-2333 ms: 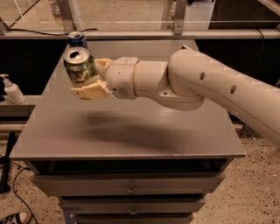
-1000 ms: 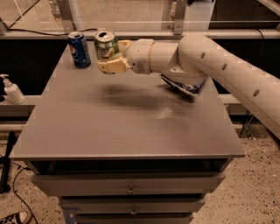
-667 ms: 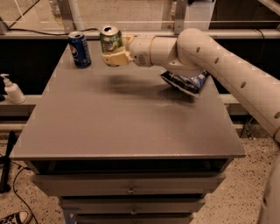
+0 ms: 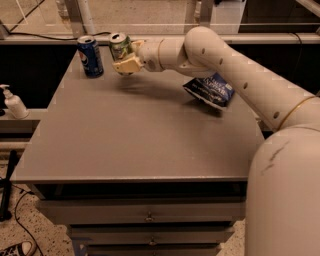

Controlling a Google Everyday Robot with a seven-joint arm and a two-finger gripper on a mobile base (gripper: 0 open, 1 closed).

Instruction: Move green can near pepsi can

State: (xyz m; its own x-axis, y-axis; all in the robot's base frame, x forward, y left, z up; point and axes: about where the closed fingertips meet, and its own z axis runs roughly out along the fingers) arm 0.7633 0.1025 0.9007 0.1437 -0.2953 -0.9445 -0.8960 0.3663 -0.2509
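A robotics lab: grey metal drawer cabinet (image 4: 140, 145) on speckled floor (image 4: 40, 220), glass partition (image 4: 150, 15) behind, white pump bottle (image 4: 14, 102); cream two-finger gripper (image 4: 124, 57) clasps green aluminium can (image 4: 119, 44) over the cabinet's far edge

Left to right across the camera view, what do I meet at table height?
pump bottle → pepsi can → green can, held in the claw right beside the pepsi can → blue chip bag

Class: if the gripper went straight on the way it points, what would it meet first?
Probably the pepsi can: the gripper, shut on the green can over the table's far end, points toward it; depth is unclear.
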